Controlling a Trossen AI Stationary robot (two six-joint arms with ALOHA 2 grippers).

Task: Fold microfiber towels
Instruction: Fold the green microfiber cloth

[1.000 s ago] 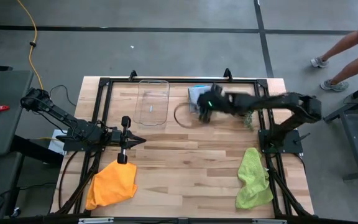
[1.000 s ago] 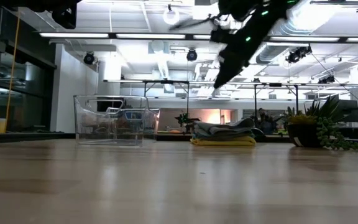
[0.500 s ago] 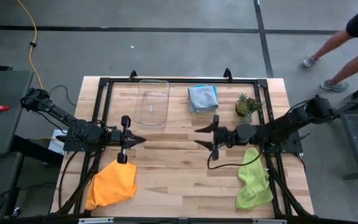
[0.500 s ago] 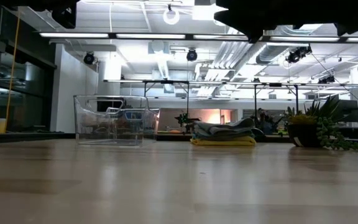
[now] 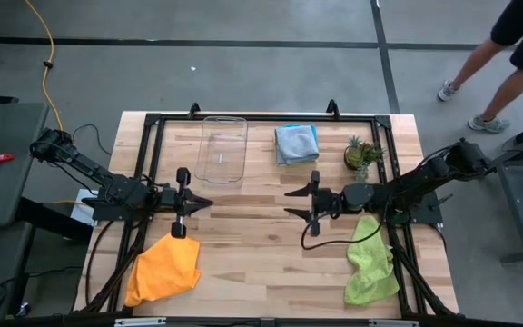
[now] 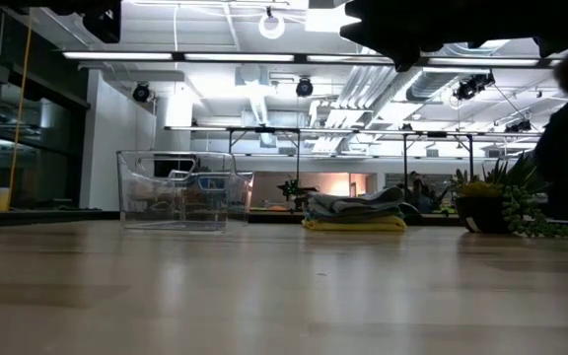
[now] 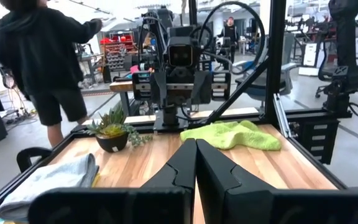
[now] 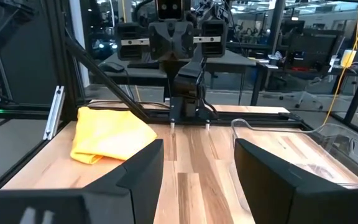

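Note:
An orange towel (image 5: 163, 270) lies crumpled at the near left and a lime green towel (image 5: 370, 259) lies crumpled at the near right. A folded stack (image 5: 296, 143) rests at the far edge, with a grey-blue towel on top; the low view shows a yellow towel (image 6: 353, 225) at its bottom. My left gripper (image 5: 209, 205) is shut and empty above the table's left middle. My right gripper (image 5: 286, 202) is open and empty above the middle, facing the left one. The orange towel also shows in the right wrist view (image 8: 110, 140).
A clear plastic tray (image 5: 222, 150) stands at the far edge left of the stack. A small potted plant (image 5: 361, 154) stands right of the stack. Bare wood lies between the two grippers. A person (image 5: 507, 45) stands on the floor beyond the far right corner.
My right gripper has drawn back from above the folded stack toward the table's near edge and now hovers over the middle, pointing toward the left arm. It has kept still for the last half second. The person has barely moved.

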